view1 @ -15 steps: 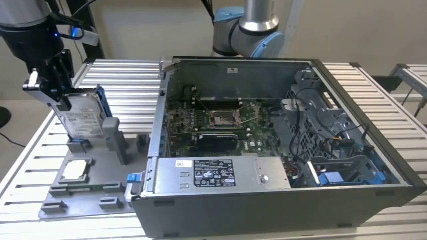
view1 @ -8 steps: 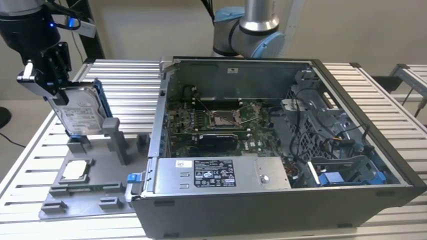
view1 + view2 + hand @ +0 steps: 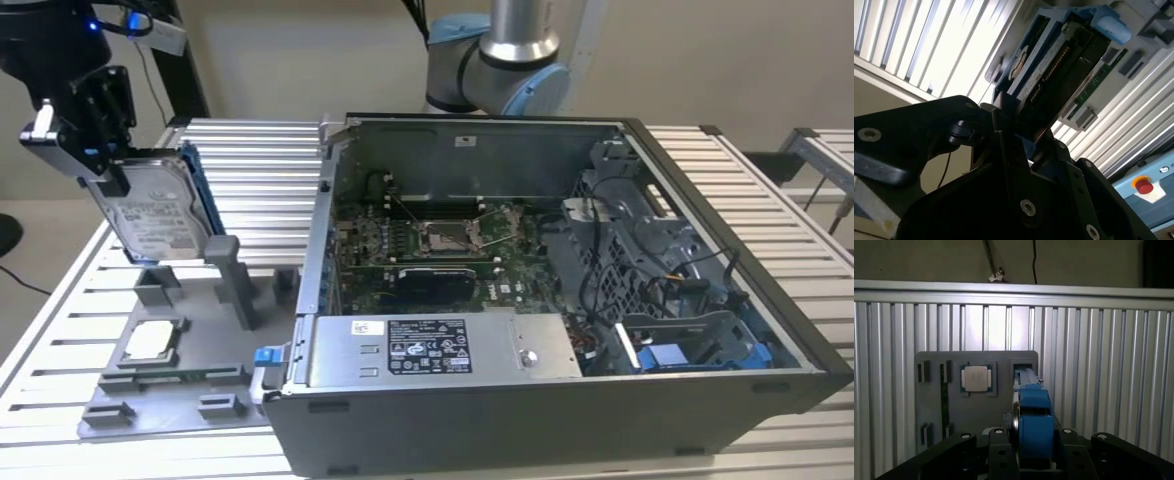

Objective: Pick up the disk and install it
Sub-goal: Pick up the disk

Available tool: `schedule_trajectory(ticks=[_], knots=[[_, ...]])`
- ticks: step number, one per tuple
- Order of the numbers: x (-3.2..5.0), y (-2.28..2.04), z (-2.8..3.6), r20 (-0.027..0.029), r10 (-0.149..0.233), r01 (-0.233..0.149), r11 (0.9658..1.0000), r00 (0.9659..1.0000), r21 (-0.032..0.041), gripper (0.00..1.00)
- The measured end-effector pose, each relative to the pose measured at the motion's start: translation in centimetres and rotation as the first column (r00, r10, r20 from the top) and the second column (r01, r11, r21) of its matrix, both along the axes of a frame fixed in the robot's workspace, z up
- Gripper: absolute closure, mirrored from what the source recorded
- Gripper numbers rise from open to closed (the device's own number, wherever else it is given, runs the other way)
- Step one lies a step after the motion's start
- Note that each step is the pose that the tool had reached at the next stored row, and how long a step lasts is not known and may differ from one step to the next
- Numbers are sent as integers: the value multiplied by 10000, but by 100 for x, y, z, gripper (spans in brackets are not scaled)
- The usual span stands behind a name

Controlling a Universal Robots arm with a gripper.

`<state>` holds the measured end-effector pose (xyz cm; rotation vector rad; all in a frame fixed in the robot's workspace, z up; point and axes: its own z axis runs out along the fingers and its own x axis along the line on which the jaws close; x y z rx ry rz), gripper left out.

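Observation:
The disk (image 3: 151, 212), a silver-grey drive with a white label in a blue bracket, hangs upright at the exterior view's left with my gripper (image 3: 96, 160) shut on its upper end. Its lower edge is level with the tops of the upright posts (image 3: 227, 275) of the grey holder. In the second wrist view the disk (image 3: 1054, 65) runs away from the black fingers (image 3: 1004, 125), connector edge showing. In the first wrist view the blue bracket (image 3: 1033, 412) sits between the gripper (image 3: 1030, 447) halves.
The grey holder tray (image 3: 200, 390) carries a small square CPU chip (image 3: 150, 340), also seen as the chip (image 3: 977, 378). To its right stands the open computer case (image 3: 334, 150) with a motherboard, a grey box with a black label (image 3: 441, 345) and a blue-trimmed bay (image 3: 681, 355).

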<state>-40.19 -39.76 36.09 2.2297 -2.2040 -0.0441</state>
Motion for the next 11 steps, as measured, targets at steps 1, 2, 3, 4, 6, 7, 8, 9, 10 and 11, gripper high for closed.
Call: schedule_trajectory(ticks=[1,2,3,4,6,7,8,9,10,11], knots=[[0,0,25,0,1,-1,10000,10000,0,100],[0,0,49,0,1,-1,10000,10000,0,100],[0,0,73,0,2,-2,10000,10000,0,100],[0,0,97,0,3,-3,10000,10000,0,100],[0,0,147,0,4,-4,10000,10000,0,100],[0,0,172,1,5,-5,10000,10000,0,100],[0,0,195,0,7,-7,10000,10000,0,100],[0,0,221,0,8,-8,10000,10000,-1,100],[0,0,245,-1,10,-10,10000,10000,-1,100],[0,0,271,0,11,-11,10000,10000,0,100]])
